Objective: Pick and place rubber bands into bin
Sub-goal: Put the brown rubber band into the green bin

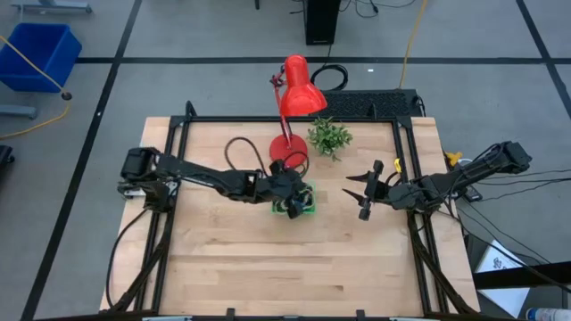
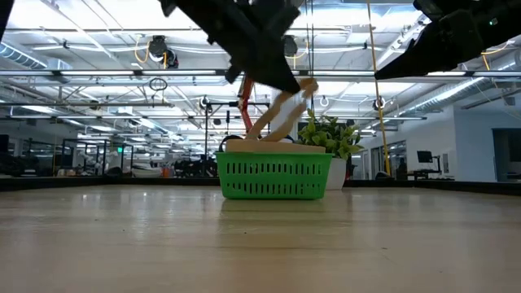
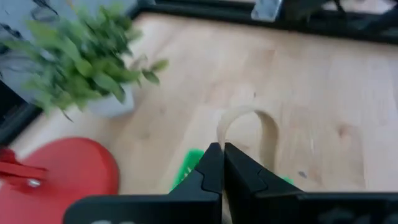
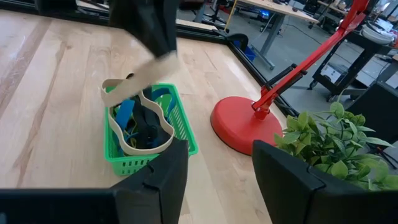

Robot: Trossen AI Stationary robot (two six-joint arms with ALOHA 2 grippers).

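While the left gripper [image 1: 294, 198] hangs over the bin [image 4: 180, 127] pinching a tan rubber band [image 4: 134, 84] — presumably to drop it in — the right gripper [image 1: 365, 192] waits open-fingered at three o'clock.

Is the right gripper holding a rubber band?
No: the right gripper is open and empty, apart from the bin; the left gripper grips the tan band.

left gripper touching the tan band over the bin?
Touching. In the left wrist view the left gripper has its fingers shut on the tan rubber band; the right wrist view shows it hanging into the bin.
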